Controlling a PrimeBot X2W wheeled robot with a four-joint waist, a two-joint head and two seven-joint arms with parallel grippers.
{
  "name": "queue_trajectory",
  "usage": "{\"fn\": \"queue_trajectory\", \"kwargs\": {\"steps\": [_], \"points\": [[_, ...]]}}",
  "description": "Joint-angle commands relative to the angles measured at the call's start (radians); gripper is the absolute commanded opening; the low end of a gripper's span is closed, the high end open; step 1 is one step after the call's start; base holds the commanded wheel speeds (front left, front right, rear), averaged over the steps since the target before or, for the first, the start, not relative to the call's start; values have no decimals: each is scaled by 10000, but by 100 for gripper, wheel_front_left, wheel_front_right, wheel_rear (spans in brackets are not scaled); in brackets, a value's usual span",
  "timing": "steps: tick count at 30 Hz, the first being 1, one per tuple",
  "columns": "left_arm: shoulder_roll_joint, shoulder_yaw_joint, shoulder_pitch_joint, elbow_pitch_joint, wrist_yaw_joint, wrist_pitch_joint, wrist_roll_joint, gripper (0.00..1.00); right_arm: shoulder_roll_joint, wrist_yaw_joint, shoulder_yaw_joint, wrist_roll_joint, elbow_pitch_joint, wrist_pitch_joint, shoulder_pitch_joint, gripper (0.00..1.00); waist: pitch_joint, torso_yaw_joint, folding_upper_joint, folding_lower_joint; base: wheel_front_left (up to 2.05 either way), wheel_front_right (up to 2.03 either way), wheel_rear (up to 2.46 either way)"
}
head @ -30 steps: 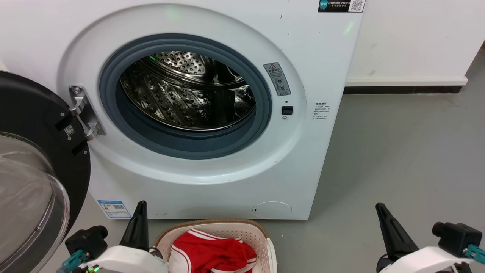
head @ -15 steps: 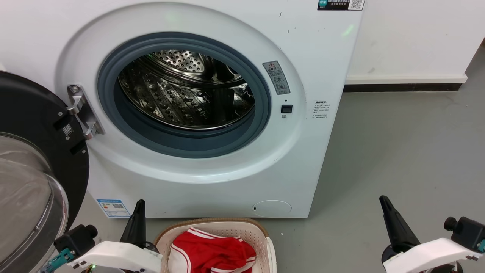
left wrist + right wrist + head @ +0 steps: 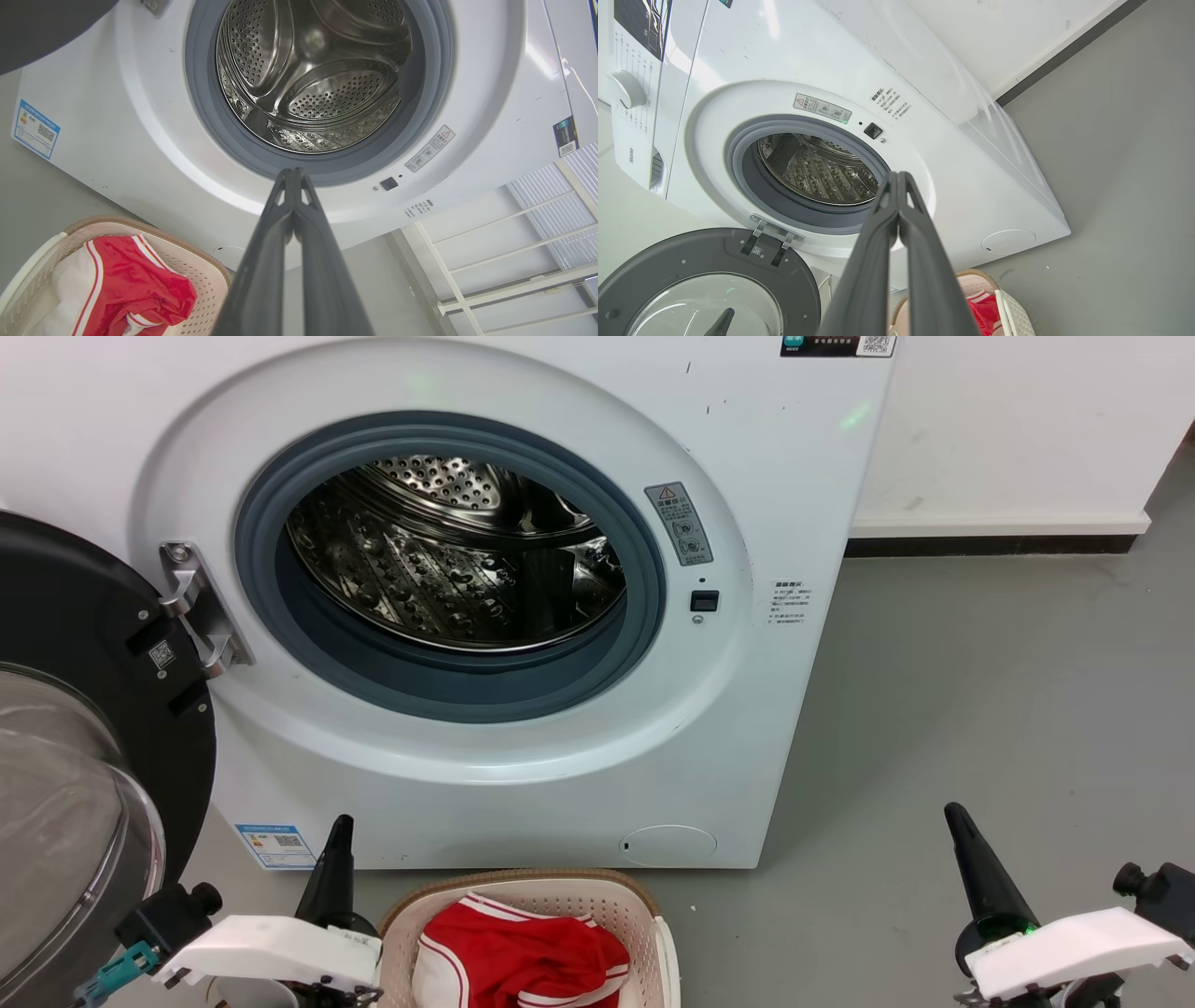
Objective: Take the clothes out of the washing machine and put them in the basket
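Observation:
The white washing machine [image 3: 523,775] stands open in front of me, and its steel drum [image 3: 448,560] shows no clothes inside. Its black-rimmed glass door [image 3: 75,784] is swung out to the left. The cream basket [image 3: 532,891] sits on the floor below the porthole, holding red and white clothes [image 3: 523,957]. My left gripper [image 3: 341,826] is shut, just left of the basket. My right gripper [image 3: 954,812] is shut, well to the right over the bare floor. The left wrist view shows the drum [image 3: 317,79], the basket [image 3: 205,280] and the clothes [image 3: 135,284].
Grey floor [image 3: 980,709] stretches to the right of the machine up to a white wall with a dark skirting strip [image 3: 990,546]. The open door takes up the space at the lower left. A white shelf frame [image 3: 514,261] appears in the left wrist view.
The head camera has shifted a little, so the machine sits slightly higher. Both arms have drawn outward and up in the picture, the right one more. The clothes lie unchanged in the basket.

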Motion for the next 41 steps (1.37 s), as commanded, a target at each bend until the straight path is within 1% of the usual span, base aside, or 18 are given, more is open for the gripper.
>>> {"fn": "queue_trajectory", "kwargs": {"steps": [1, 21, 41], "points": [[1, 80, -248, -39, -64, 36, -262, 0, -53, 0, -55, 318, -7, 15, -284, 0, 5, -2, 0, 0, 0, 0, 0], [-120, 406, -566, 331, -315, 452, -2448, 0, -64, -1, -252, 2675, 543, 123, -724, 0, 99, -45, 0, 0, 0, 0, 0], [-193, 662, -767, 632, -510, 789, -4193, 0, -40, -2, -456, 4522, 1004, 234, -1054, 0, 189, -86, 0, 0, 0, 0, 0]]}}
